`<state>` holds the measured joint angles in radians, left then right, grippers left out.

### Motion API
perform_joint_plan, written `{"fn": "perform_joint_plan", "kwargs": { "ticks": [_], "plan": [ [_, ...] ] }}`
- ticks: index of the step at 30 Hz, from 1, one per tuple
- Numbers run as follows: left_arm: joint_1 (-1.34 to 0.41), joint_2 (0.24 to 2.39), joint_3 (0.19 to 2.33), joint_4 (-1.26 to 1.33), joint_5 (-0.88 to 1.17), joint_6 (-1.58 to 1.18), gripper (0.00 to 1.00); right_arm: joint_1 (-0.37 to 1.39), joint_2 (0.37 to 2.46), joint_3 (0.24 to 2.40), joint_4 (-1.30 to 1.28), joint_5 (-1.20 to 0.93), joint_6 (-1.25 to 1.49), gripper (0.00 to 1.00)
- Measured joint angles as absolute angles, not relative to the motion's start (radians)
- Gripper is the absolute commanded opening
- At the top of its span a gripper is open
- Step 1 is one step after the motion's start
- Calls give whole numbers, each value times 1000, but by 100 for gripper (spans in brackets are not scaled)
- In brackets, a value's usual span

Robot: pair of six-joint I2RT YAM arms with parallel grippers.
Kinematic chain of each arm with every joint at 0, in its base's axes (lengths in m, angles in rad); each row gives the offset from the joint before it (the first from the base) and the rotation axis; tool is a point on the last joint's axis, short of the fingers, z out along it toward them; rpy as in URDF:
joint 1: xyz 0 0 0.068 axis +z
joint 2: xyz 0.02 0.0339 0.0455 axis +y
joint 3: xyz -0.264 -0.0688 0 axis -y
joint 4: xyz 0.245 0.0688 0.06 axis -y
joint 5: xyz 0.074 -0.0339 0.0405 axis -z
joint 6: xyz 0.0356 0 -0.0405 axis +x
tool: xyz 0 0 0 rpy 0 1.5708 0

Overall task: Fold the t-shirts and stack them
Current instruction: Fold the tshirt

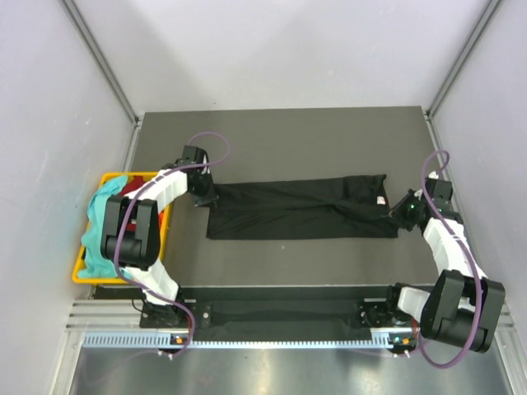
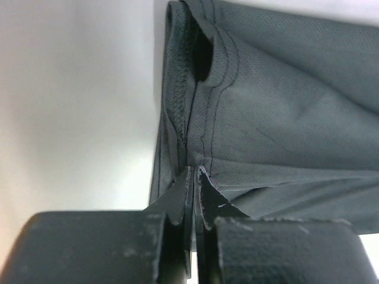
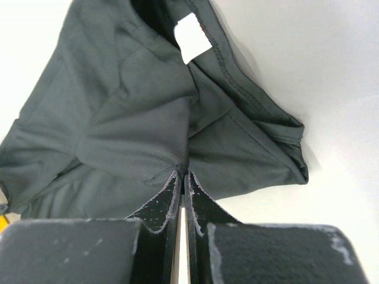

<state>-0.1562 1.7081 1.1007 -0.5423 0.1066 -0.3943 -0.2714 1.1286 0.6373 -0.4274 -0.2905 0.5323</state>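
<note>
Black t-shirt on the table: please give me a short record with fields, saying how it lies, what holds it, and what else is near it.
garment: black t-shirt, folded into a long band, stretched across the table
left gripper: shut on the band's left end
right gripper: shut on the right end, close to the white neck label
container: yellow basket at the table's left edge
basket contents: teal shirt and red shirt, both unfolded
</note>
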Motion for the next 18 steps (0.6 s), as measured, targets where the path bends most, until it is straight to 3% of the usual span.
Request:
{"fn": "perform_joint_plan", "kwargs": {
  "ticks": [4, 7, 11, 16, 18],
  "plan": [
    [-157, 1708, 1101, -551, 78, -399, 0, -271, 1129, 628, -430, -280, 526, 0],
    [-158, 1708, 1101, -564, 56, -404, 6, -271, 1129, 628, -430, -277, 523, 0],
    [-159, 1708, 1115, -597, 38, -410, 24, -271, 1129, 628, -438, -277, 518, 28],
    [-158, 1708, 1194, -624, 27, -408, 39, -271, 1131, 636, -470, -261, 507, 41],
    [-158, 1708, 1231, -625, 25, -402, 40, -271, 1140, 657, -480, -256, 501, 45]
  ]
}}
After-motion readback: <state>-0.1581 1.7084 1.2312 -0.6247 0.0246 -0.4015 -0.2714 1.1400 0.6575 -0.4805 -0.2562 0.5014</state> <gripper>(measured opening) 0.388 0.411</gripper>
